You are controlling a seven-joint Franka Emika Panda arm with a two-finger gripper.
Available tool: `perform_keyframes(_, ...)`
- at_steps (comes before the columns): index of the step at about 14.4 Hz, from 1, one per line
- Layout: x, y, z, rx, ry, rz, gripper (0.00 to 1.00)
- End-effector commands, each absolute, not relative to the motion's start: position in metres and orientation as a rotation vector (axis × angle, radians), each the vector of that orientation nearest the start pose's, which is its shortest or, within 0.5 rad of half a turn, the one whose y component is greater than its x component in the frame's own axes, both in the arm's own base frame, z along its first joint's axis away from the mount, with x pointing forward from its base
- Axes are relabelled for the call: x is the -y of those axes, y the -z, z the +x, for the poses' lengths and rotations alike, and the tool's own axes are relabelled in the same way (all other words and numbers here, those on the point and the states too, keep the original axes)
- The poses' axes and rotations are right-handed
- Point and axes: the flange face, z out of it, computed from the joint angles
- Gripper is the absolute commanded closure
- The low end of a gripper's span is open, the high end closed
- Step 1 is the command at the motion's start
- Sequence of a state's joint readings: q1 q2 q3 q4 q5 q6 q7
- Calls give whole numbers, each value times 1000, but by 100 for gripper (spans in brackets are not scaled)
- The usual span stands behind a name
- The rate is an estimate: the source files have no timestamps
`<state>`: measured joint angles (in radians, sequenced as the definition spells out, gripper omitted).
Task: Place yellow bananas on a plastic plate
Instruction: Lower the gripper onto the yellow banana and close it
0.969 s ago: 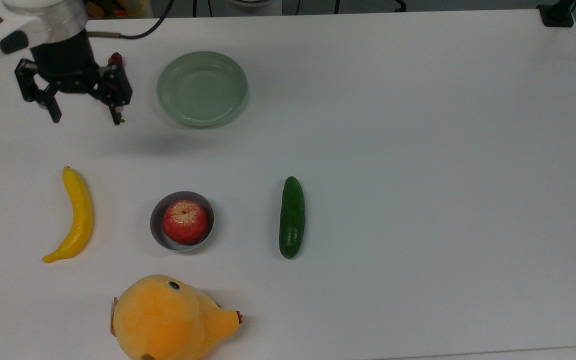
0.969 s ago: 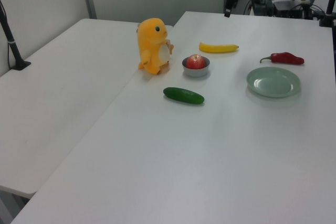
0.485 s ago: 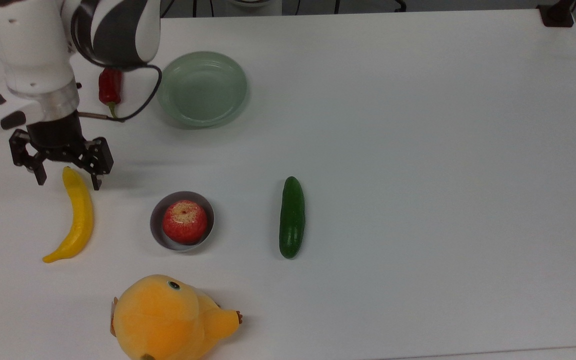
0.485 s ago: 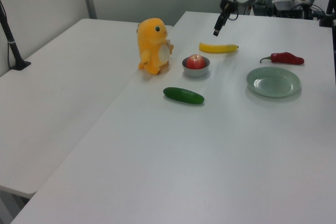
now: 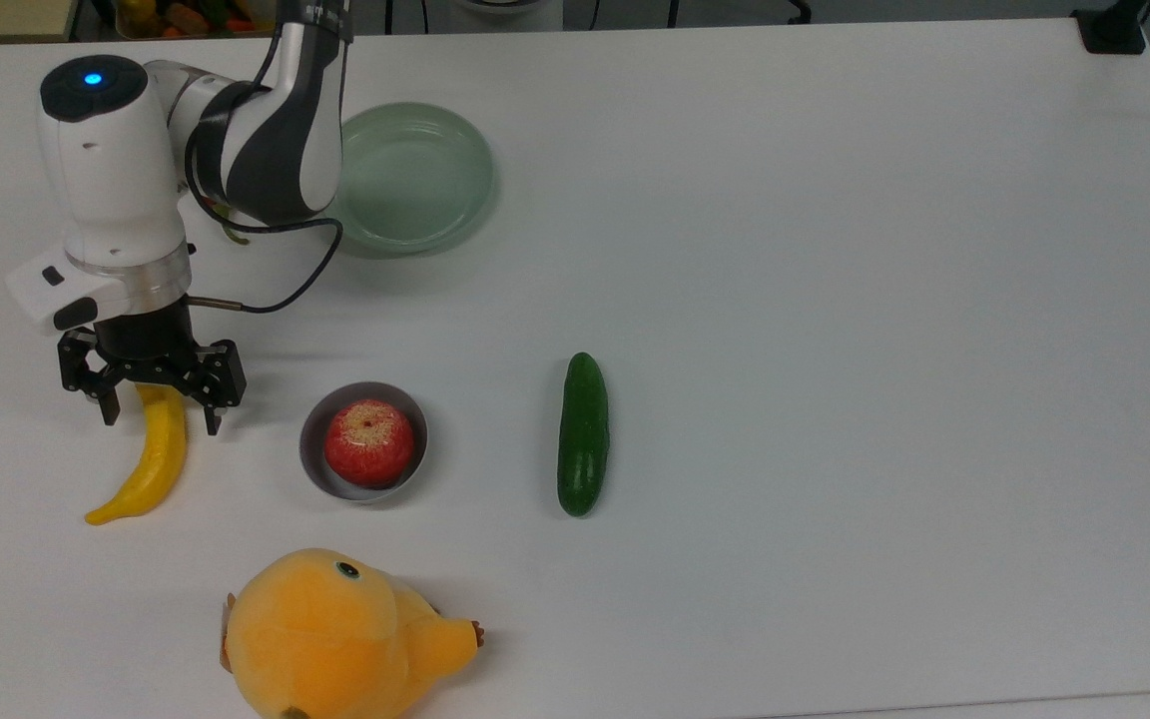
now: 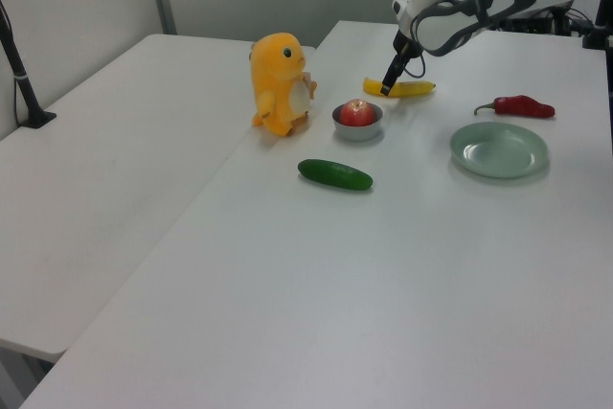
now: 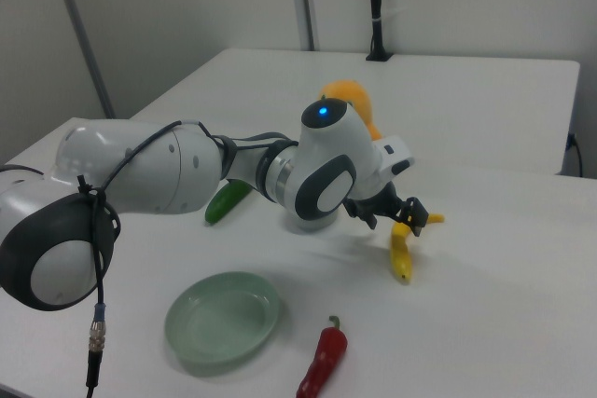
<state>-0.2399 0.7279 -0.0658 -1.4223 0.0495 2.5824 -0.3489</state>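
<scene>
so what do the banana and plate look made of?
Banana: probably moulded plastic or foam, seen in its uniform matte yellow with no spots. Plate: likely plastic, with a pale mint, slightly translucent, soft sheen. Neither is certain by look alone.

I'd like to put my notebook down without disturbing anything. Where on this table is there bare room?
The top view's right side, from the cucumber out to the table edge, is bare. So is the strip between the plastic plate and the cucumber. The top view's left is crowded: the hand over the yellow banana, the grey bowl with its apple, and the plush toy.
</scene>
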Motion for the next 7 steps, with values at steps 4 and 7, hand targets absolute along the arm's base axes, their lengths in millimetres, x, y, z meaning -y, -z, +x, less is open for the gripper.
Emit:
perform_keyframes(4, 213, -300, 738, 83, 682, -3213, 57)
perform_keyframes(7, 212, -300, 738, 86, 680, -3212, 100)
